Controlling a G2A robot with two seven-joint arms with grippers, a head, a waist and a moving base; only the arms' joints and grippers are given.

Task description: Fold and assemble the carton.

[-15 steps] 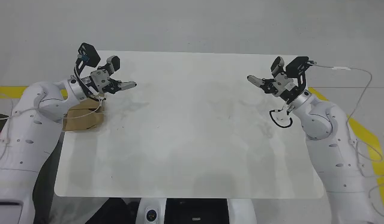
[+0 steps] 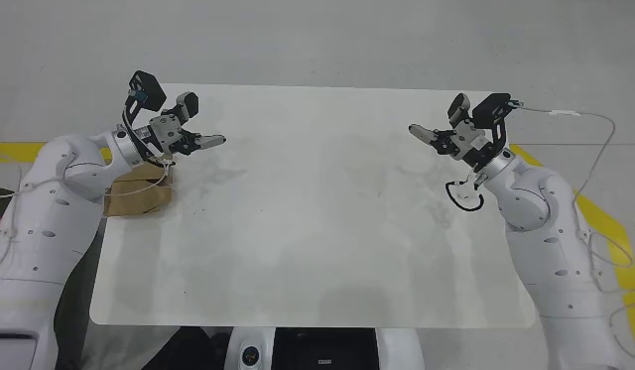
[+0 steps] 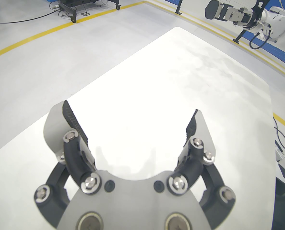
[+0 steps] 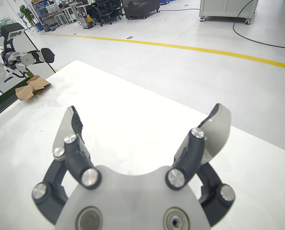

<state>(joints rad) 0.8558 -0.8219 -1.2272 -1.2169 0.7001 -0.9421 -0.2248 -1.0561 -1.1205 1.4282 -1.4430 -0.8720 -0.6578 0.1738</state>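
One brown corrugated-cardboard carton, one white rounded-corner tabletop, two pincers. The carton lies crumpled and low at the tabletop's left edge, flaps loose and uneven, not assembled. The left pincer is above the tabletop's left rear part, behind and to the right of the carton. Its jaws are spread wide, holding nothing and touching nothing. The right pincer is above the tabletop's right rear part, also spread wide and empty. Both have grey metal fingers with black ribbed pads. The tabletop surface is smooth, matte and faintly smudged.
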